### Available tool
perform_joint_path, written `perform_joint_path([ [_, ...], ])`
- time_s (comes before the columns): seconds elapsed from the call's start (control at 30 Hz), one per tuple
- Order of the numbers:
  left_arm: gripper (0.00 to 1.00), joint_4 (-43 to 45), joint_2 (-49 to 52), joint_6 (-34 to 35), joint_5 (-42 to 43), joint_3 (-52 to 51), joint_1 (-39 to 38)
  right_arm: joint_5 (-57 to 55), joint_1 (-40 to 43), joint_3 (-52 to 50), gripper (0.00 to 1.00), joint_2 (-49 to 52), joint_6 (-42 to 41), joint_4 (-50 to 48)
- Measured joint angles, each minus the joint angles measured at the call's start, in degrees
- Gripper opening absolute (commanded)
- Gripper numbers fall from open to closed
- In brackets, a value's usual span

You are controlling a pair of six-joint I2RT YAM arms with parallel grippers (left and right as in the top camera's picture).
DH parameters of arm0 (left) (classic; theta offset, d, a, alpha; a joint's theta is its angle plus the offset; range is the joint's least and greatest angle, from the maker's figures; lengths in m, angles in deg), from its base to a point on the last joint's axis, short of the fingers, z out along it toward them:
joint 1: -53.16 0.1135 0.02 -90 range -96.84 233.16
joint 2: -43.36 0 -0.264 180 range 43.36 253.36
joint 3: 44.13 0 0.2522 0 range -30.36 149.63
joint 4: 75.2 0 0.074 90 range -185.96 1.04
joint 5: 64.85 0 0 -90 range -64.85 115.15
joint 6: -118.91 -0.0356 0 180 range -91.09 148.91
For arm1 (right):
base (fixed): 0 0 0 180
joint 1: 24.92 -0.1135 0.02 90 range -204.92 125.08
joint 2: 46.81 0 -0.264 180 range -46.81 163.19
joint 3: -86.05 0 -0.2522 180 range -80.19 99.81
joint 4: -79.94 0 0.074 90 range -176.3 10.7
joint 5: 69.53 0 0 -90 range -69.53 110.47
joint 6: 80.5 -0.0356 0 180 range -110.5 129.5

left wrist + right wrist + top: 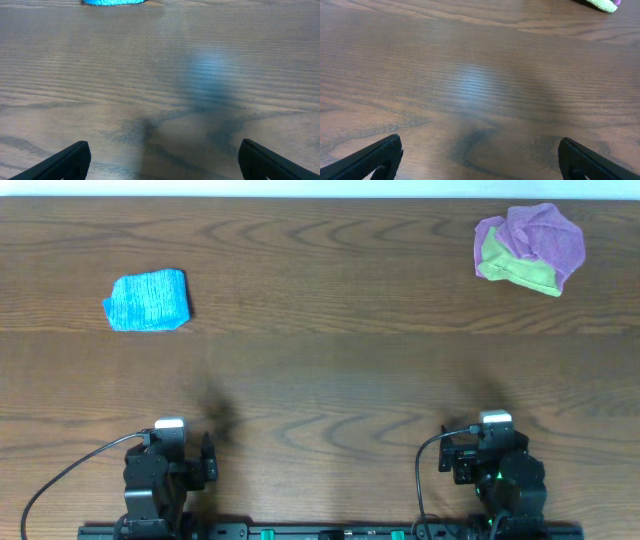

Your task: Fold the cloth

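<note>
The cloth point(542, 232) is purple-magenta and lies crumpled at the table's far right, draped over part of a lime-green cloth point(522, 273). In the right wrist view only a sliver of the cloth point(618, 2) shows at the top edge, beside the green cloth point(602, 4). My right gripper point(484, 450) sits at the near edge, well short of the pile, open point(480, 157) with bare wood between its fingers. At the near left, my left gripper point(170, 450) is also open point(162, 159) and holds nothing.
A light blue ribbed cloth point(148, 301) lies folded at the far left, and its edge point(114, 2) shows at the top of the left wrist view. The dark wooden table point(330, 360) spans the whole scene. Cables run from both grippers' wrists back to the near edge.
</note>
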Motion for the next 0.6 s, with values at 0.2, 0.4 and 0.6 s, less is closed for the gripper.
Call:
perform_joint_path([
  [0.2, 0.95, 0.0, 0.0, 0.0, 0.0, 0.0, 0.0, -0.1, 0.0, 0.0, 0.99, 0.0, 0.0, 0.0],
  [0.4, 0.95, 0.0, 0.0, 0.0, 0.0, 0.0, 0.0, 0.2, 0.0, 0.0, 0.99, 0.0, 0.0, 0.0],
  [0.6, 0.96, 0.0, 0.0, 0.0, 0.0, 0.0, 0.0, 0.4, 0.0, 0.0, 0.99, 0.0, -1.2, -0.5],
])
